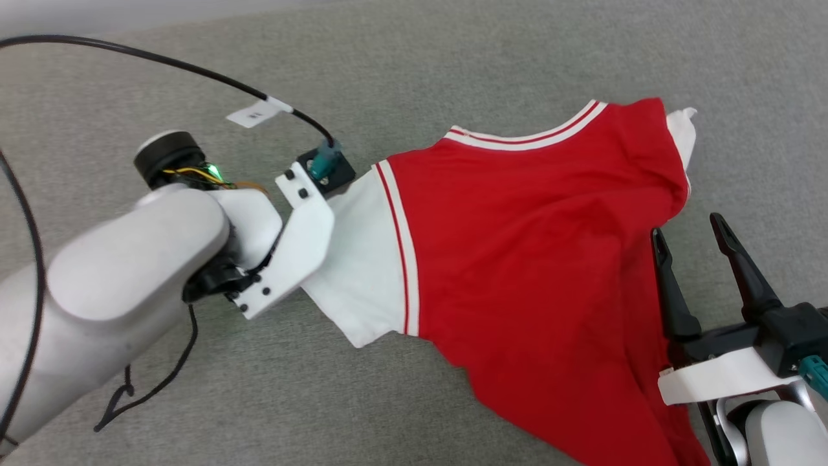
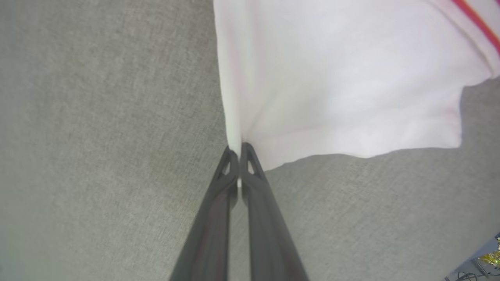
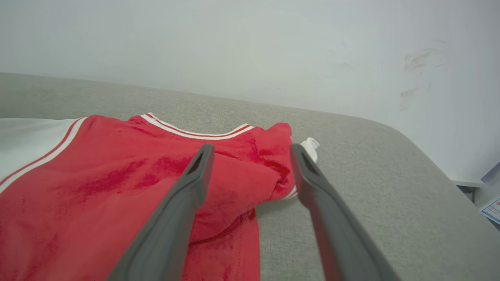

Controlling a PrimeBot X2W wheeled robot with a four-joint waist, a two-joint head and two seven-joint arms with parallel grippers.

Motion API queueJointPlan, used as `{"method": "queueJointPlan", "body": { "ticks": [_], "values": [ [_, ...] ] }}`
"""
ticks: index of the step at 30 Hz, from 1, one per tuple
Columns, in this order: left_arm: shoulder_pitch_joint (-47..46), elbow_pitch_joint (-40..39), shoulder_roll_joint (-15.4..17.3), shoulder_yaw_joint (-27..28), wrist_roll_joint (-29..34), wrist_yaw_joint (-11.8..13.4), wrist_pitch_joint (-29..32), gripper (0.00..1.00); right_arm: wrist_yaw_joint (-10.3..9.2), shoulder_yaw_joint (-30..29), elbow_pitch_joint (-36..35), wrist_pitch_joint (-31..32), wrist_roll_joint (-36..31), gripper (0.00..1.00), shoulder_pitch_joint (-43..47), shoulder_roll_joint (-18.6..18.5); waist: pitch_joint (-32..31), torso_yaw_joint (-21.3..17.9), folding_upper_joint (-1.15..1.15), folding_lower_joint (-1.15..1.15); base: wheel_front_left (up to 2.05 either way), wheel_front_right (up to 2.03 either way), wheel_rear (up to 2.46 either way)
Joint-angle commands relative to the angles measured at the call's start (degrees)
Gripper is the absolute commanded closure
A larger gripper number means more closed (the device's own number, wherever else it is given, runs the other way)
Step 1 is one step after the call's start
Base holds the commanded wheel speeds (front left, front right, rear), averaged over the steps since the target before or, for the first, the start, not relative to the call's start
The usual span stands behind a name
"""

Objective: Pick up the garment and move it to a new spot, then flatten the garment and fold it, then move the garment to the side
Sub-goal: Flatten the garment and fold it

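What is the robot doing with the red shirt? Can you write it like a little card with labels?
Thing: garment, red with white sleeves, rumpled on the grey cloth surface
Left: left gripper shut, pinching the edge of a white sleeve
Right: right gripper open, holding nothing, at the shirt's other side
Folded: not yet

red garment (image 1: 530,246), white sleeve (image 1: 362,259), grey surface (image 1: 453,58)

The garment (image 1: 530,272) runs off the bottom edge; far sleeve (image 1: 683,133) seems tucked under.
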Motion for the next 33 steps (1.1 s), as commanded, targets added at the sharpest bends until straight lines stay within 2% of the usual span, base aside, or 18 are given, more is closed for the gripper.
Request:
{"method": "queueJointPlan", "body": {
  "ticks": [1,9,13,17,18,19,24,27,31,33],
  "values": [
    [-0.7,0.4,1.0,0.0,-0.6,0.0,-1.1,1.00,-0.04,-0.2,0.3,-0.1,0.0,0.00,0.8,-0.4,-1.8,1.8,0.00,0.00,0.00,0.00,0.00],
    [1.8,6.6,8.1,0.5,-2.0,0.5,-5.3,1.00,-0.04,-0.3,0.7,-0.1,0.2,0.00,1.9,-1.1,-3.5,3.8,0.00,0.00,0.00,0.00,0.00],
    [4.4,10.3,9.9,0.5,-2.5,1.6,-7.3,1.00,-0.04,0.1,1.2,-0.1,0.4,0.00,2.1,-1.5,-3.3,3.9,0.00,0.00,0.00,0.00,0.00],
    [6.7,12.5,9.8,0.7,-3.1,3.0,-9.4,1.00,-0.04,0.1,1.7,-0.1,0.3,0.00,2.2,-1.7,-3.4,4.1,0.00,0.00,0.00,0.00,0.00],
    [6.8,12.8,9.6,1.0,-3.0,3.3,-10.5,0.53,-0.04,-0.1,1.9,-0.1,0.3,0.00,2.3,-1.7,-3.6,4.2,0.00,0.00,0.00,0.00,0.00],
    [6.8,13.0,9.4,1.3,-2.8,3.6,-11.7,0.00,-0.04,-0.2,2.0,-0.1,0.3,0.00,2.4,-1.7,-3.8,4.4,0.00,0.00,0.00,0.00,0.00],
    [4.4,13.0,8.9,3.5,-4.3,3.3,-13.6,0.00,-0.04,-0.2,2.5,-0.1,0.1,0.00,2.9,-1.7,-5.3,5.4,0.00,0.00,0.00,0.00,0.00],
    [2.9,12.3,9.6,4.4,-4.7,3.5,-12.8,0.00,-0.04,0.0,2.5,-0.1,0.1,0.00,3.0,-1.6,-5.8,5.6,0.00,0.00,0.00,0.00,0.00],
    [1.7,10.6,11.5,4.0,-6.6,3.1,-6.7,0.00,-0.04,0.7,1.7,-0.1,0.3,0.00,2.1,-1.8,-4.8,4.6,0.00,0.00,0.00,0.00,0.00],
    [2.3,9.9,11.8,3.9,-7.0,3.5,-5.6,0.00,-0.04,0.6,1.2,-0.1,0.4,0.00,1.8,-1.7,-3.9,4.1,0.00,0.00,0.00,0.00,0.00]
  ]
}}
